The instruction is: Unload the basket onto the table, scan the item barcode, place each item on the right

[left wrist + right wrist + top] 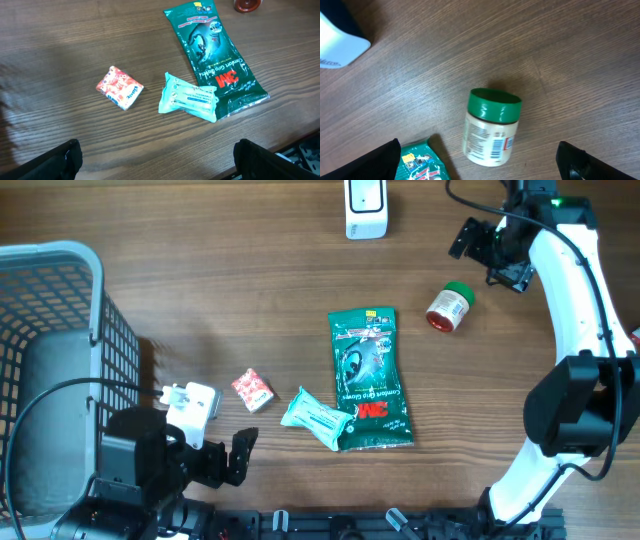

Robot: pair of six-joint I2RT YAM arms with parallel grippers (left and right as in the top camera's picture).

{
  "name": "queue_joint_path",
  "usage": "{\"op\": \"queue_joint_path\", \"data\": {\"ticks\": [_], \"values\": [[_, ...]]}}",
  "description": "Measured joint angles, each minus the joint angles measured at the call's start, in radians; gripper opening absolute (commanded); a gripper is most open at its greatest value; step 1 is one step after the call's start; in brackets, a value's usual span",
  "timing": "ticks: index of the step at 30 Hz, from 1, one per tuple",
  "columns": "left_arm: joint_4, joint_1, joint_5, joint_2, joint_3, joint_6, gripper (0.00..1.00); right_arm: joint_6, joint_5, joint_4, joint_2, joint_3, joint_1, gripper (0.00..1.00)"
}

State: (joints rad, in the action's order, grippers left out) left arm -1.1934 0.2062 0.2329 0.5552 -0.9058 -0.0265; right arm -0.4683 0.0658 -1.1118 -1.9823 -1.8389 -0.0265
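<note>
My right pincer (490, 255) hangs with its fingers wide apart and nothing between them, above the far right of the surface (200, 280). The jar (491, 127) lies on its side just beside it, not touching. Its green lid points toward the wrist camera and its barcode label faces up. The white scanner (366, 208) stands well apart at the far edge. My left pincer (222, 460) is also spread and empty, near the small red packet (120, 87) and the teal wipes pack (188, 97).
</note>
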Motion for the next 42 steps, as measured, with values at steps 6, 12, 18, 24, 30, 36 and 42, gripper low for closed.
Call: {"op": "queue_joint_path", "data": {"ticks": [6,12,18,24,30,36,42], "values": [[0.0,0.0,0.0,0.0,0.0,0.0,1.0,-0.048,-0.018,0.053,0.0,0.0,-0.005,1.0],[0.0,0.0,0.0,0.0,0.0,0.0,1.0,-0.1,-0.017,0.022,0.0,0.0,-0.005,1.0],[0.0,0.0,0.0,0.0,0.0,0.0,1.0,-0.143,0.047,-0.019,0.0,0.0,-0.023,1.0],[0.0,0.0,0.0,0.0,0.0,0.0,1.0,-0.237,0.108,0.098,-0.005,0.17,-0.045,1.0],[0.0,0.0,0.0,0.0,0.0,0.0,1.0,-0.274,0.085,0.293,-0.013,0.28,-0.044,1.0],[0.0,0.0,0.0,0.0,0.0,0.0,1.0,-0.107,0.08,0.341,-0.133,0.286,-0.045,0.93],[0.0,0.0,0.0,0.0,0.0,0.0,1.0,-0.015,0.082,0.399,-0.174,0.286,-0.045,0.62]]}}
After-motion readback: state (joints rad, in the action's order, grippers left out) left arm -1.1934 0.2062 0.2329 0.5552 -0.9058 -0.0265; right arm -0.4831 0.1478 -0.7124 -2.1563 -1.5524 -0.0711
